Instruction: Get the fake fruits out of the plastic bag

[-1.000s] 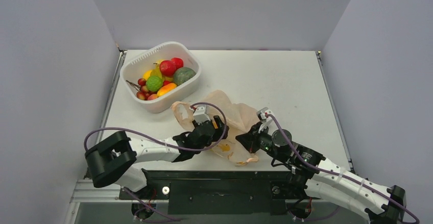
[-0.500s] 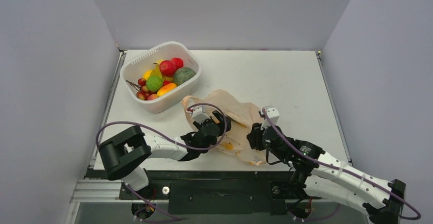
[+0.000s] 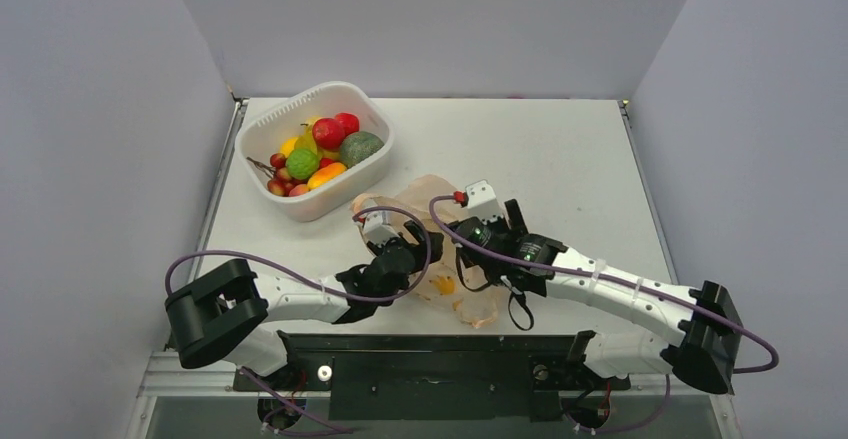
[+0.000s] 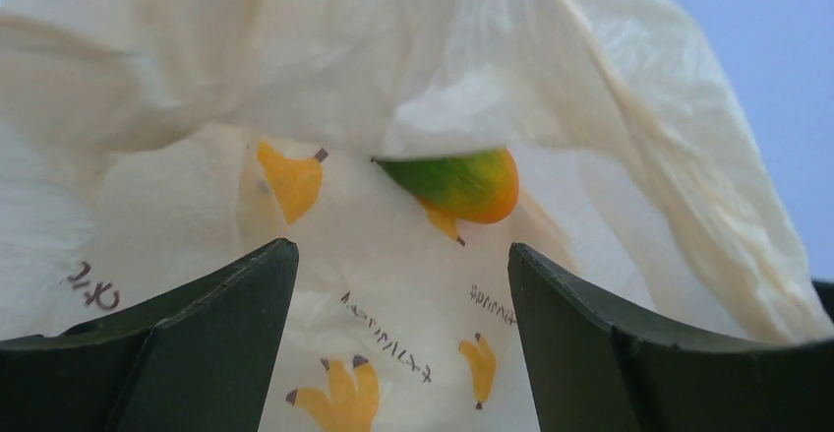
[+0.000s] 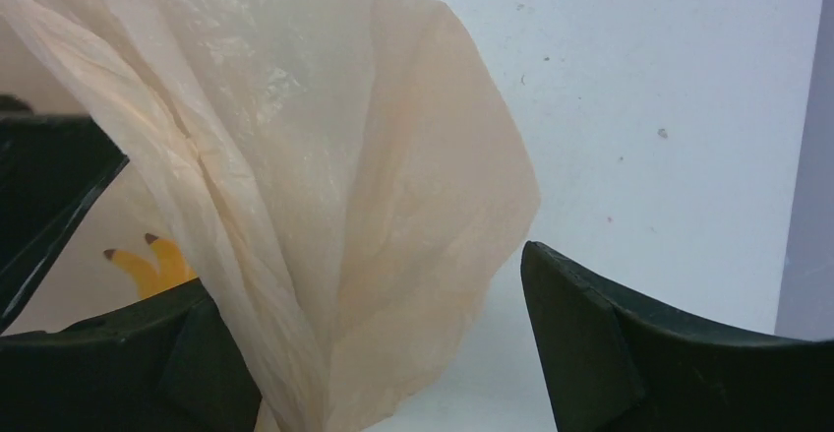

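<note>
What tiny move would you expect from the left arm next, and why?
Probably the left fingers should ease forward into the plastic bag: they stand open, and the green-orange fruit peeks from under a fold just ahead, roughly between them, untouched.

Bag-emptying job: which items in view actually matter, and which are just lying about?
Part of the job:
- plastic bag
- green-and-orange fruit inside it
- left gripper and right gripper, both open at the bag

Just lying about:
- small glossy fruits in the basket, the same kind but outside the bag
- white basket
- dark-green round fruit in it
</note>
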`<state>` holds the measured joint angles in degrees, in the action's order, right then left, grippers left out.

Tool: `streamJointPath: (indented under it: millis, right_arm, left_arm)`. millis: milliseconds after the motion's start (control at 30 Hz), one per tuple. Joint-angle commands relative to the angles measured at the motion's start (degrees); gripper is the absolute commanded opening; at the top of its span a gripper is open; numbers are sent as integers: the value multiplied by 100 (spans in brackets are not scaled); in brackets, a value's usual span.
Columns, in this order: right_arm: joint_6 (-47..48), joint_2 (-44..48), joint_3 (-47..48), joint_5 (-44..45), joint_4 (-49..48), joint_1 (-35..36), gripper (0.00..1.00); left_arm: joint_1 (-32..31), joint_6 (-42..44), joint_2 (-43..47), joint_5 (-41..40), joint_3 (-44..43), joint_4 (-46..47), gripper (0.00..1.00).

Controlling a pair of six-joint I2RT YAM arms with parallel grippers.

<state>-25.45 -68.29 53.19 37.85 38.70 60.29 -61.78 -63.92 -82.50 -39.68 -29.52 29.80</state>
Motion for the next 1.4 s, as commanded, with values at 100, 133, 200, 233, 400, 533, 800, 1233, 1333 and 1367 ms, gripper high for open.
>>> streamJointPath:
  millis: [100, 133, 200, 233, 400, 533, 800, 1233, 1333, 1367]
  right_arm:
    - [1568, -68, -367, -1152, -1850, -503, 23]
    - [1591, 63, -710, -1626, -2372, -502, 16]
    - [1618, 574, -1317, -2476, -3208, -567, 3]
    - [1525, 929, -1481, -2704, -3647, -632, 0]
    - [1138, 1238, -1936, -3895, -4000, -860, 0]
    - [894, 1580, -2219, -4212, -4076, -1063, 0]
    - [761, 1751, -2251, -4758, -3990, -1429, 0]
    - [522, 1814, -2157, -5189, -3796, -1479, 0]
    - [492, 2087, -2218, -4955, -3375, -1465, 0]
    - [495, 2190, -2267, -4679, -3280, -1466, 0]
  left_arm:
    - [-2, -202, -16, 232, 163, 331, 77]
    - [1, -245, -40, 279, 172, 394, 77]
    - [-12, -358, -118, 303, 155, 513, 77]
    - [-15, -433, -174, 299, 143, 539, 76]
    - [-23, -689, -519, 272, -3, 736, 76]
    - [13, -867, -1021, 246, -195, 1202, 77]
    - [215, -1394, -2181, 411, -702, 2262, 78]
    - [730, -1565, -4986, -226, -2864, 3624, 57]
    - [851, -977, -5282, -90, -3104, 4409, 37]
    - [924, -770, -5197, 5, -3034, 4520, 30]
